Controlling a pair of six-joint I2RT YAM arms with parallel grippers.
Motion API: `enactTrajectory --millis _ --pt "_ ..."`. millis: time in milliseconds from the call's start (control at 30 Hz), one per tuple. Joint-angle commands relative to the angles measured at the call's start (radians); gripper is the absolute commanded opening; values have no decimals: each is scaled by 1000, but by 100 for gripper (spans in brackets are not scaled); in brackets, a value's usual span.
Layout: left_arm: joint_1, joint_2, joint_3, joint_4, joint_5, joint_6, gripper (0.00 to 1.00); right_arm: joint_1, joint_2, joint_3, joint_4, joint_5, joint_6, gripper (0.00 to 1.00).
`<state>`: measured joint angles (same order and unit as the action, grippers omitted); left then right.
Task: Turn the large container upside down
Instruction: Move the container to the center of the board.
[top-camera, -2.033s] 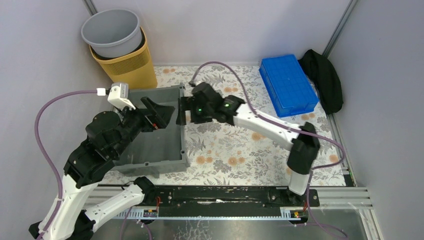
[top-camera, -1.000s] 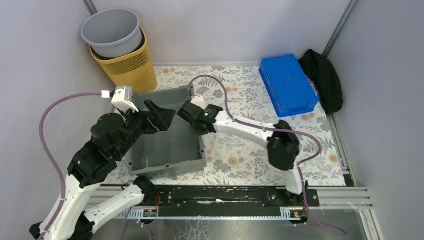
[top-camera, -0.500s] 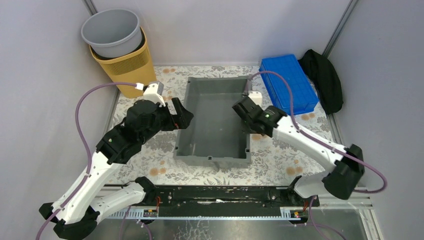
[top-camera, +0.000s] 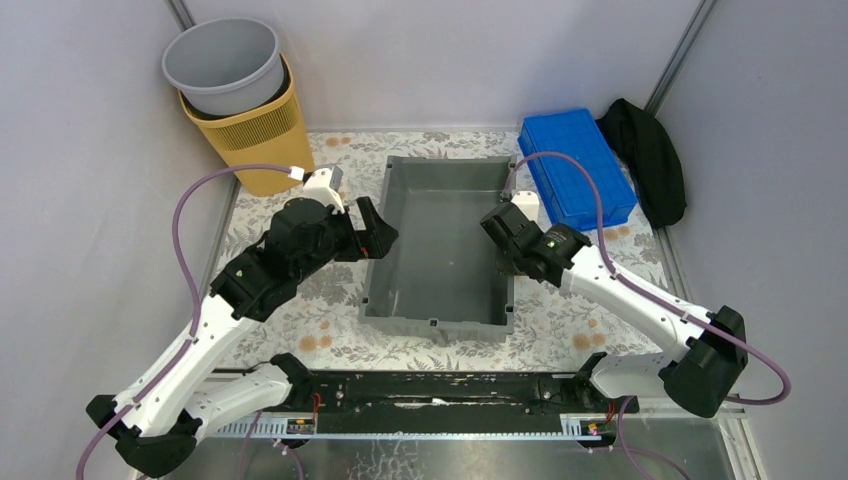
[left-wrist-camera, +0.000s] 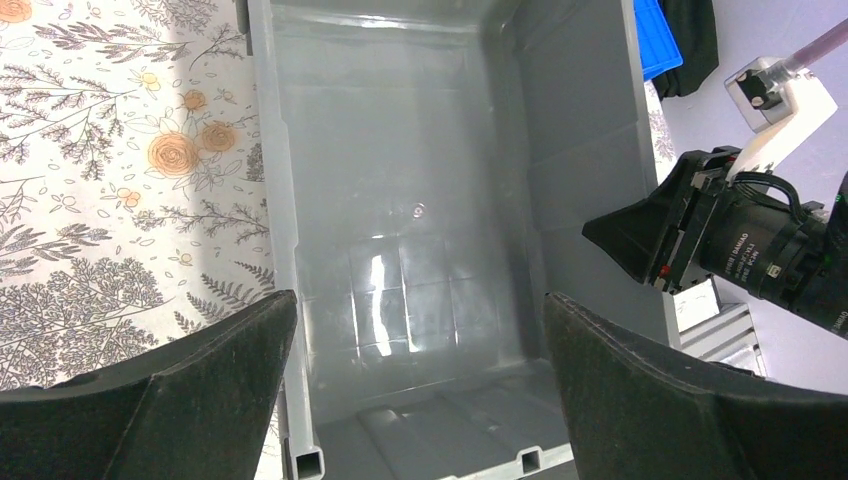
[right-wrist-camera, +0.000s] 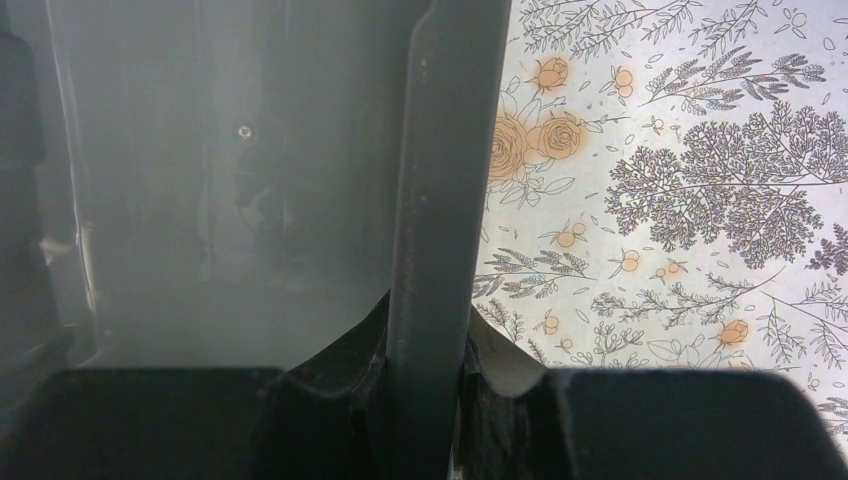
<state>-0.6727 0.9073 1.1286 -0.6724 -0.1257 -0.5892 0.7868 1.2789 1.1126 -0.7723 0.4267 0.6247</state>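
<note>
Large container (top-camera: 436, 250) open side up, mid-table on the floral tablecloth (top-camera: 570, 312).
The right gripper (top-camera: 499, 241) pinches its right rim; the left gripper (top-camera: 377, 232) is spread wide at the left rim, holding nothing. Pale walls enclose the table: grey bucket (top-camera: 222, 66) in a yellow basket (top-camera: 262, 133) far left, blue tray (top-camera: 576, 170) and black cloth (top-camera: 650, 158) far right.

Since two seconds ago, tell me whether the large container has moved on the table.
Yes. The large container has shifted right, away from the yellow basket and toward the blue tray, ending close beside it.
</note>
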Motion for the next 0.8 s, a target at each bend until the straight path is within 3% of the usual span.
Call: enactTrajectory --millis 0,767 --pt "5 -11 -6 63 16 0 100 -8 -62 13 154 53 -7 0" --pt "4 16 -62 60 -20 6 100 -74 -6 -77 292 -81 -60 0"
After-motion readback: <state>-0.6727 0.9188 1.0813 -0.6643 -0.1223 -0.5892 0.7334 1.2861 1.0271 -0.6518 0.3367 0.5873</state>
